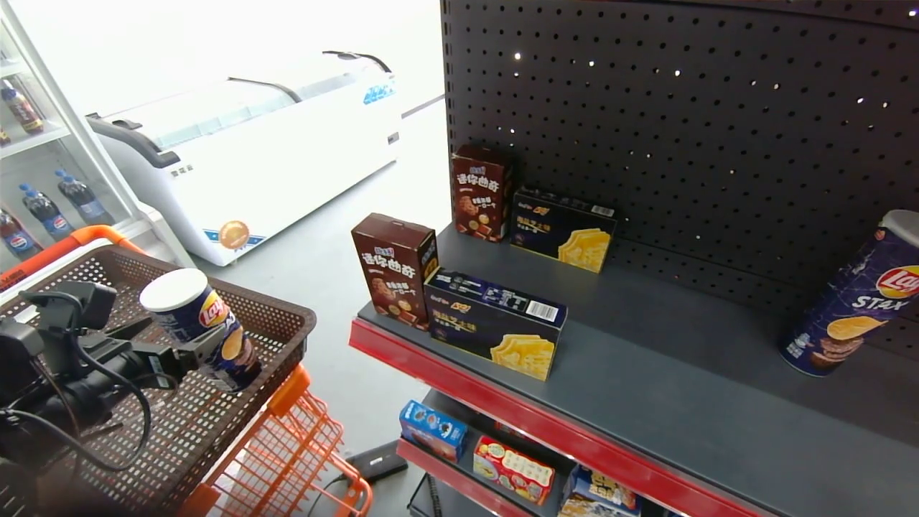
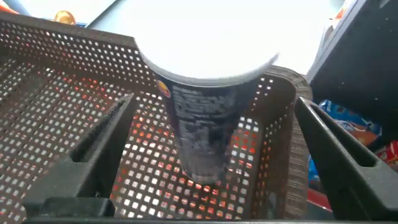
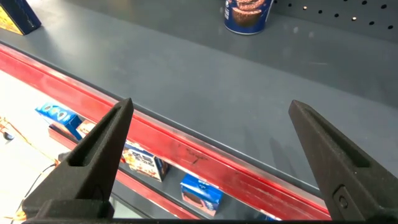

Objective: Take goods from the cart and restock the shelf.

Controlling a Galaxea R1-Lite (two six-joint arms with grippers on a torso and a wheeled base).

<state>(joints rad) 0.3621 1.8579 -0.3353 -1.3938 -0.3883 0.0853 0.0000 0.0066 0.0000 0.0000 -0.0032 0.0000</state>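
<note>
A dark blue chips can [image 1: 204, 330] [image 2: 208, 124] with a white lid stands slightly tilted in the brown perforated cart basket [image 1: 287, 316] [image 2: 62, 50]. My left gripper [image 1: 179, 341] [image 2: 212, 106] is open, one finger on each side of the can with a gap to both. A second chips can [image 1: 854, 294] [image 3: 247, 15] stands in front of the pegboard at the right of the grey shelf [image 1: 682, 373] [image 3: 186, 68]. My right gripper [image 3: 211, 106] hangs open over the shelf's red front edge, holding nothing.
Two brown boxes [image 1: 393, 269] [image 1: 479, 190] and two dark blue boxes [image 1: 495, 323] [image 1: 563, 230] stand at the shelf's left end. Lower shelves hold snack boxes [image 1: 513, 470]. A chest freezer [image 1: 251, 151] and a drinks fridge [image 1: 43, 208] stand behind the cart.
</note>
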